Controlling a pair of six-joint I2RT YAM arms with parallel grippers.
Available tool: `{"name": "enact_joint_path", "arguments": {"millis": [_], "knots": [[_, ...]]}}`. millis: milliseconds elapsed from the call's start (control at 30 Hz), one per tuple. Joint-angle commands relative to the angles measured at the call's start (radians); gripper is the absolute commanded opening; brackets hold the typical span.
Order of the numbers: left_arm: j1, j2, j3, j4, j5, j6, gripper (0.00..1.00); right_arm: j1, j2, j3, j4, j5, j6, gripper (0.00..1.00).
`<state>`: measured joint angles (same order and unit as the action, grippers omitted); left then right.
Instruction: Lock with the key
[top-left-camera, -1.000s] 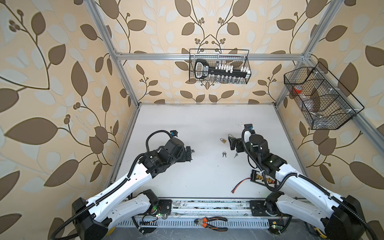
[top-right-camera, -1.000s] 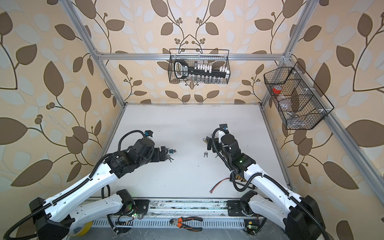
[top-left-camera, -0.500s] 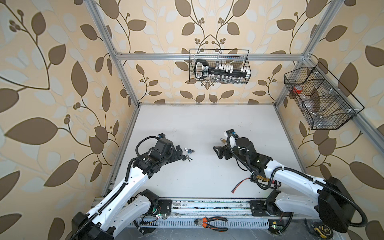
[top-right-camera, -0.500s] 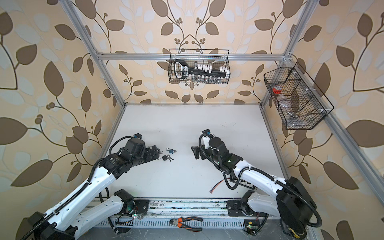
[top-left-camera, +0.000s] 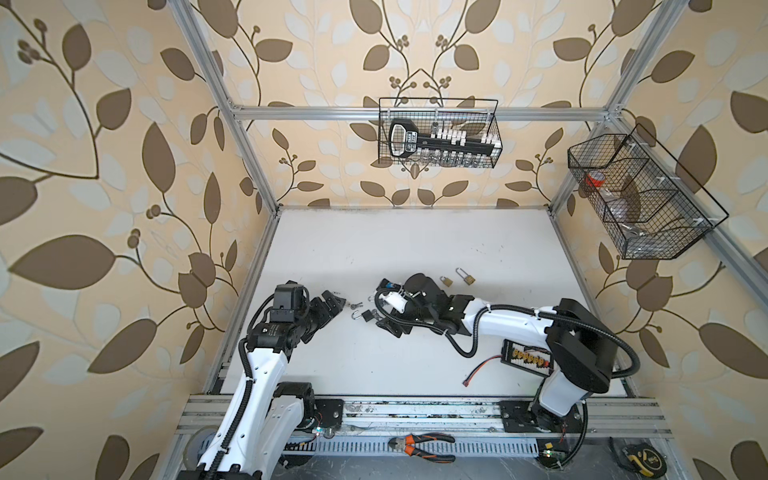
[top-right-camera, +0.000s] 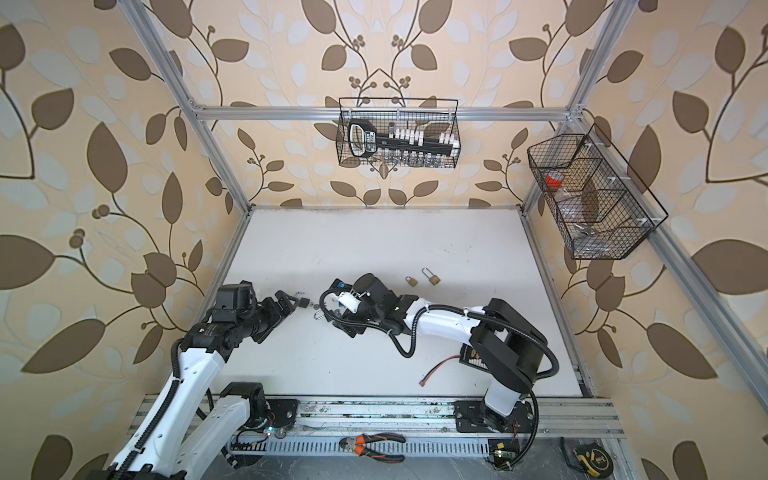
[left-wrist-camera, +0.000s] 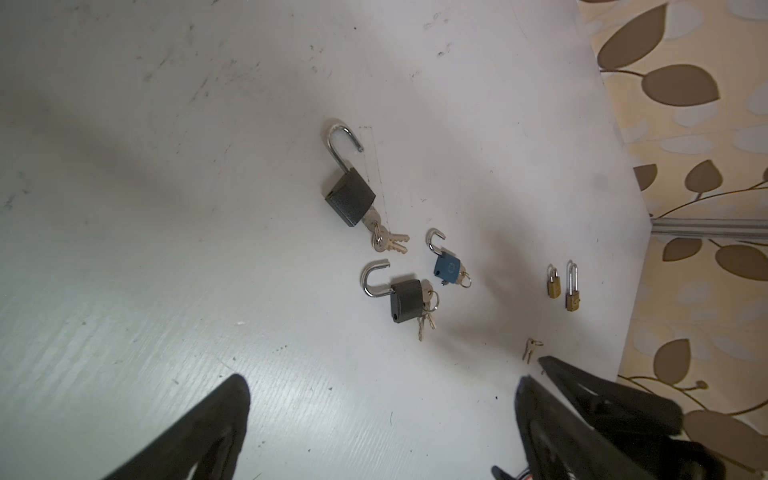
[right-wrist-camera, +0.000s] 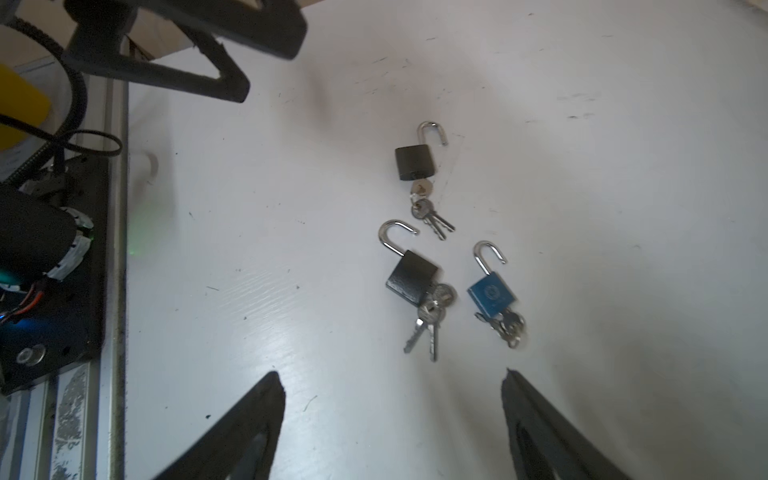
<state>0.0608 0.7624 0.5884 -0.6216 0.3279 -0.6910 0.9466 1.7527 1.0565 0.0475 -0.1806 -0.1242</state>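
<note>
Occlusion is my main trouble from above: the right arm (top-left-camera: 498, 322) has its wrist over the lock cluster, so in both top views I make out only scraps of it. The wrist cameras give me the whole set. It lies flat on the white table (left-wrist-camera: 166, 249), left of centre, between the two grippers and touching neither. There is a dark grey square-bodied padlock (left-wrist-camera: 350, 197) nearest the left gripper (left-wrist-camera: 379, 382), a second dark grey padlock (right-wrist-camera: 411, 278), and a small blue padlock (right-wrist-camera: 492, 295). Each has its silver shackle (left-wrist-camera: 340, 141) sprung open and a ring of silver keys (right-wrist-camera: 419, 328) at its keyhole end. Whether the blue one's key is actually seated I cannot tell. A pair of small brass padlocks (top-left-camera: 446, 281) lies side by side well to the right and a little farther back.

My left arm (top-left-camera: 266, 365) reaches right from its near-left base, low over the table, jaws spread wide and empty. My right arm folds at the elbow and stretches left across the middle. The right gripper (right-wrist-camera: 390, 380) tilts down at the cluster, jaws apart with nothing between them.

In a top view the second dark grey padlock (top-left-camera: 368, 316) lies with its long axis left to right, shackle at the left end. From the right wrist, all three shackles point away from the right gripper, keys trailing back toward it.
</note>
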Motion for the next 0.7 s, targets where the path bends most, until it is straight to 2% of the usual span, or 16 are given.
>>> {"name": "enact_joint_path", "arguments": {"millis": [0, 100, 167, 300, 433, 667], "knots": [[0.053, 0.001, -0.008, 0.044, 0.141, -0.01, 0.99, 0.004, 0.072, 0.078, -0.055, -0.063, -0.197, 0.82], [0.101, 0.01, 0.003, 0.043, 0.165, -0.008, 0.99, 0.003, 0.12, 0.106, -0.035, -0.115, -0.336, 0.86], [0.133, 0.015, 0.01, 0.036, 0.18, 0.0, 0.99, 0.002, 0.158, 0.146, -0.082, -0.144, -0.445, 0.86], [0.202, 0.033, 0.028, 0.022, 0.224, 0.026, 0.99, -0.037, 0.265, 0.279, -0.23, -0.23, -0.572, 0.84], [0.236, 0.056, 0.062, -0.002, 0.231, 0.051, 0.99, -0.072, 0.362, 0.423, -0.359, -0.286, -0.634, 0.81], [0.238, 0.057, 0.134, -0.055, 0.201, 0.093, 0.99, -0.102, 0.518, 0.662, -0.61, -0.333, -0.71, 0.78]]}}
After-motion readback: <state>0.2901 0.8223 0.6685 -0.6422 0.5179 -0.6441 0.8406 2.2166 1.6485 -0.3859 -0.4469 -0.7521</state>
